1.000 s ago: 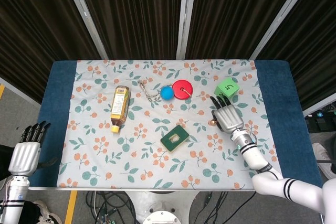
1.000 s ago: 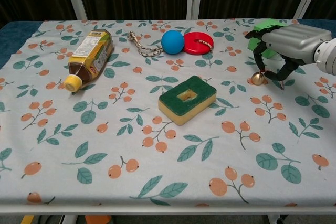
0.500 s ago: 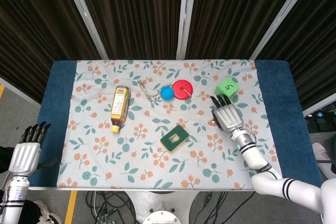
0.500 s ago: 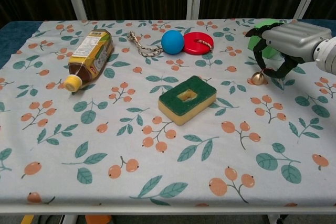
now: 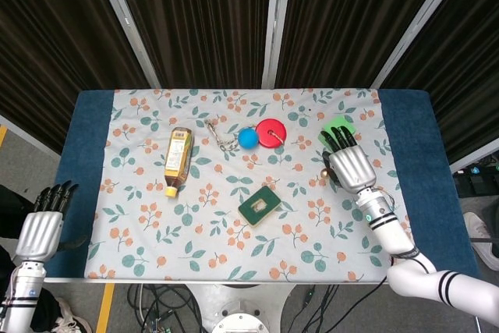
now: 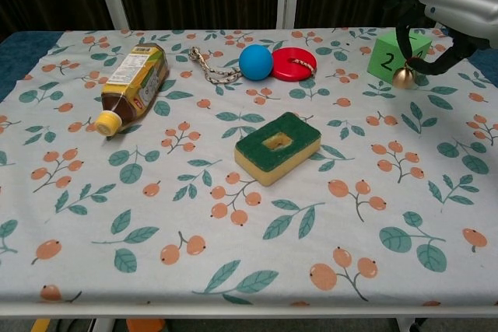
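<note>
Bell (image 6: 403,78) — pinched, lifted by rt hand (image 6: 459,7).

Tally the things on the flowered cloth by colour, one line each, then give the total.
Green: 2, the numbered cube and the sponge
Blue: 1, the ball
Red: 1, the disc
Yellow: 1, the bottle
Beige: 1, the rope
Gold: 1, the bell held by the right robot hand
Total: 7

I see the small brass bell (image 6: 403,78) pinched under my right hand (image 6: 459,7), lifted clear of the cloth, hanging upright below the fingertips.
</note>
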Motion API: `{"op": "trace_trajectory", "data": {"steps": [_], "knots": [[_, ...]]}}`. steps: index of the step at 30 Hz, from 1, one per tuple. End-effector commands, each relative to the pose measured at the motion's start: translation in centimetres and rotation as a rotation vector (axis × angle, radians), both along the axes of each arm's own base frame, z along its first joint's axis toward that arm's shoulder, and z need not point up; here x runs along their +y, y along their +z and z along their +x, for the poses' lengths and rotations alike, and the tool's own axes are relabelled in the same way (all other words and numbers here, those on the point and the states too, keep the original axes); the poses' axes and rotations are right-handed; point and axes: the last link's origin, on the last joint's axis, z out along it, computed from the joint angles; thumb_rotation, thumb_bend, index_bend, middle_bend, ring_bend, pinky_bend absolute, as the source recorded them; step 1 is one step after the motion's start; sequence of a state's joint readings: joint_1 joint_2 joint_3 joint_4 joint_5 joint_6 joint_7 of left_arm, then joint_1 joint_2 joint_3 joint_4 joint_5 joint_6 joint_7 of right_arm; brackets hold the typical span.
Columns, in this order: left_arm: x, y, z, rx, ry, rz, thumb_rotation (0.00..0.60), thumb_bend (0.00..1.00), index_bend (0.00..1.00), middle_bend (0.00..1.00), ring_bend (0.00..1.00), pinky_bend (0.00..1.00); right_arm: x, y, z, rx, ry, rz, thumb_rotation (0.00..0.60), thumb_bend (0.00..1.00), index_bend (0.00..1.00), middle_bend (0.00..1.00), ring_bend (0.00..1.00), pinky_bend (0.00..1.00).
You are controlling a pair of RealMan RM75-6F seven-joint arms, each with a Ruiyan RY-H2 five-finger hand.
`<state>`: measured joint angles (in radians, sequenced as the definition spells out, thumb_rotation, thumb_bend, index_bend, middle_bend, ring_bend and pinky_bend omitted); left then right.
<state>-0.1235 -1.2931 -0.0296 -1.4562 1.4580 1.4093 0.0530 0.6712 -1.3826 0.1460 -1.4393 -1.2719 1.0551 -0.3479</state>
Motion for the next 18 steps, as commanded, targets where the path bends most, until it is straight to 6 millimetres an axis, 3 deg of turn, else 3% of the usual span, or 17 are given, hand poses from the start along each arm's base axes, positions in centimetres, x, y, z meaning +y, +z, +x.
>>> {"op": "trace_trajectory", "data": {"steps": [1,5,7,13,16,18], "knots": [[0.1,-0.1,0.1,0.0,-0.003,-0.003,0.6,0.0,0.0,0.0,0.0,0.01,1.0,0.2,0.0,-0.031,0.007,0.052,0.6,0.39,0.76,0.13,0.0,0.0],[0.1,-0.2,0.3,0.001,-0.005,-0.007,0.6,0.0,0.0,0.0,0.0,0.01,-0.1,1.5,-1.5,0.118,0.038,-0.115,0.6,0.39,0.78,0.14,0.0,0.0],[0.1,-0.2,0.3,0.003,-0.005,-0.009,0.6,0.0,0.0,0.0,0.0,0.01,-0.3,1.4,-1.9,0.111,0.006,-0.132,0.6,0.39,0.79,0.14,0.0,0.0],[0.2,-0.4,0.2,0.001,-0.002,-0.013,0.6,0.0,0.0,0.0,0.0,0.01,1.7,0.2,0.2,-0.081,-0.002,0.078,0.6,0.39,0.8,0.14,0.0,0.0],[0.1,-0.3,0.2,0.001,-0.002,-0.012,0.6,0.0,0.0,0.0,0.0,0.01,0.7,1.4,-0.5,0.105,0.098,-0.111,0.6,0.39,0.81,0.15,0.0,0.0],[0.1,-0.2,0.1,0.001,0.0,-0.007,0.6,0.0,0.0,0.0,0.0,0.01,0.3,1.3,-0.9,0.109,0.069,-0.174,0.6,0.39,0.82,0.16,0.0,0.0]]}}
